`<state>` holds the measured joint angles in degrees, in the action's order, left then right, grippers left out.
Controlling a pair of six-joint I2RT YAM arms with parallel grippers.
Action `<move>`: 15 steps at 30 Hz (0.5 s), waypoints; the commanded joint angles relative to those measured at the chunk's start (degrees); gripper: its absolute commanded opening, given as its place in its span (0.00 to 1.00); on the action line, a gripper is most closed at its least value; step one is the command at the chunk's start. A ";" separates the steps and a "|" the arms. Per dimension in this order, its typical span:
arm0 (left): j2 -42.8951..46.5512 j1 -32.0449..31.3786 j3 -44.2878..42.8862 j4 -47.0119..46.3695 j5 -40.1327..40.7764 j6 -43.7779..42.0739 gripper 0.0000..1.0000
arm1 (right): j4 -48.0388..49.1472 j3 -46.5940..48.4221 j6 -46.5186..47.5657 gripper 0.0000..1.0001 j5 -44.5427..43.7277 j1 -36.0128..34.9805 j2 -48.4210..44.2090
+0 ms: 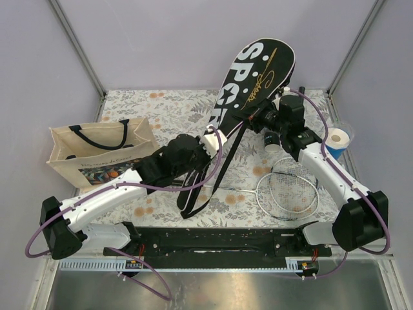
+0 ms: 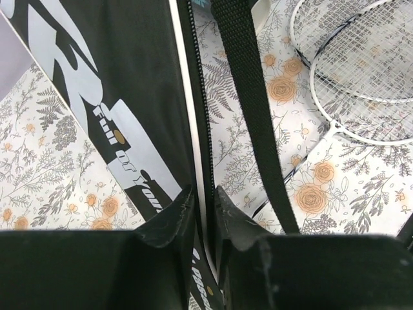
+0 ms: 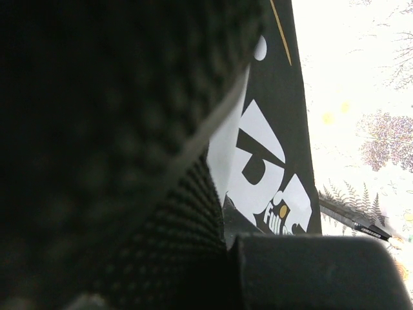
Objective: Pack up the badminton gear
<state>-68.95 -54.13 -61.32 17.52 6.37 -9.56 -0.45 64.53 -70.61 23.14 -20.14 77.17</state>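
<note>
Over the flowered table (image 1: pixel 161 106): the black cover (image 1: pixel 255 71) is held tilted, wide end raised toward the back wall, narrow end low near the middle.
Left gripper (image 2: pixel 201 197): closed to a narrow gap on the zipper edge of the cover; the strap (image 2: pixel 251 116) is seen just beside it.
Right gripper (image 1: pixel 258 117): closed, as it seems, on the fabric near the wide end; its fingers are hidden.
Racket (image 1: pixel 287 194): laid flat on the table, right of the cover, not yet packed.
Step in hand: judged to be the opening of the cover along the zipper.
Good practice: the edge should be drawn slowly away from the right grip, the strap left outside the jaws, and the mouth turned toward the racket.
</note>
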 commanded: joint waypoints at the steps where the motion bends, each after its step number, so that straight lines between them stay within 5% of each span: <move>1: -0.05 -0.19 -1.26 -0.47 2.24 -0.02 0.23 | 4.76 1.03 0.56 0.00 0.33 0.10 -0.18; 4: -0.48 -0.19 -1.61 0.49 1.72 -0.37 0.46 | 4.49 0.95 0.82 0.00 0.33 0.10 0.09; 15: -1.02 -0.36 -3.72 4.80 3.38 -1.69 0.40 | 4.23 0.59 1.44 0.00 -0.02 0.10 0.88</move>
<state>-71.05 -54.15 -61.76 21.34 7.16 -10.74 -0.23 64.47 -70.30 23.16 -20.12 78.76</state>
